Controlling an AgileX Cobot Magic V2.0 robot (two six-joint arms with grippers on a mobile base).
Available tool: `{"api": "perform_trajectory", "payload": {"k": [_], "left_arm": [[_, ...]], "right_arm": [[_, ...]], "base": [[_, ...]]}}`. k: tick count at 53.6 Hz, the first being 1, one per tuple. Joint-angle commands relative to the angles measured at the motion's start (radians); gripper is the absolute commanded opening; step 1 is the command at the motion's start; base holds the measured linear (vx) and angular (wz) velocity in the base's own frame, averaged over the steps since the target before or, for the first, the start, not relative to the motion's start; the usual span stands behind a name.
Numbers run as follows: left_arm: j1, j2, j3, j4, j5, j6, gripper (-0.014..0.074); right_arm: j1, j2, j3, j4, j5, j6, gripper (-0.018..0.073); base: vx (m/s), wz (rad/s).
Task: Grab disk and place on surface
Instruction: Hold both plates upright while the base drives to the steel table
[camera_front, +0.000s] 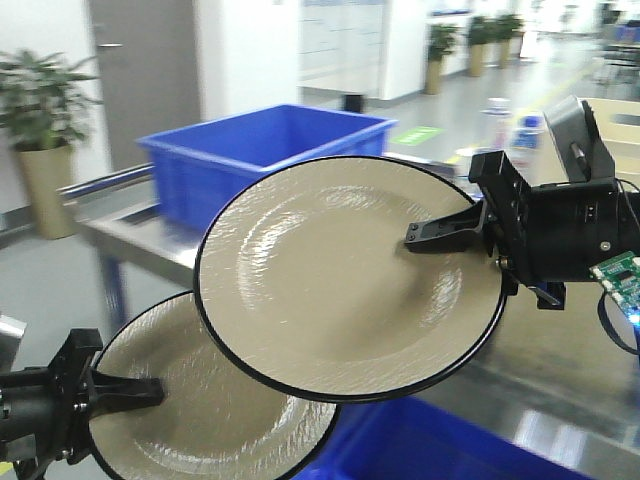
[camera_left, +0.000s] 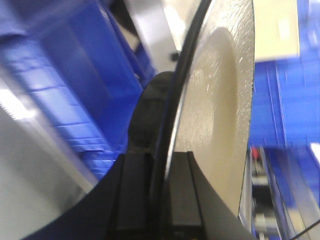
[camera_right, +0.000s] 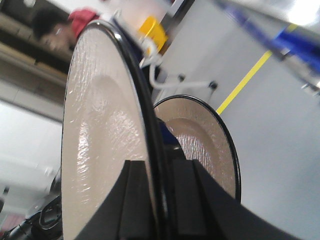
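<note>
Two beige disks with black rims are held up in the air. The upper, larger-looking disk (camera_front: 330, 280) is clamped at its right rim by my right gripper (camera_front: 418, 238), which is shut on it. Seen edge-on in the right wrist view, this disk (camera_right: 100, 140) sits between the jaws of the right gripper (camera_right: 159, 172). The lower disk (camera_front: 200, 420) partly sits behind the upper one. My left gripper (camera_front: 150, 390) is shut on its left rim. In the left wrist view that disk (camera_left: 220, 100) stands edge-on in the left gripper (camera_left: 159, 167). The surface is partly in view.
A blue bin (camera_front: 260, 150) rests on a metal frame table (camera_front: 130, 240) behind the disks. Another blue bin (camera_front: 440, 445) lies below them. A potted plant (camera_front: 40, 130) stands at the far left. A yellow floor line (camera_right: 245, 82) shows beyond the right wrist.
</note>
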Motion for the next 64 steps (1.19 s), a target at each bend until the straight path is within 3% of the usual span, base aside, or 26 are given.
{"api": "perform_trajectory", "payload": {"k": [1,28,64], "left_arm": [[-0.001,-0.037,-0.029,-0.118,0.066,-0.012,-0.0001],[-0.001,-0.037,-0.029,-0.118,0.065,-0.012,-0.0001],[-0.001,-0.037,-0.029,-0.118,0.065,-0.011,0.0000]], "right_arm": [[-0.004,-0.037,-0.039,0.120,-0.039,0.006,-0.0008],[-0.004,-0.037,-0.039,0.120,-0.038,0.006,-0.0008],[-0.004,-0.037,-0.039,0.120,-0.038,0.006,-0.0008]], "base": [[0.31,-0.86],[0.27,-0.65],[0.22,-0.34]]}}
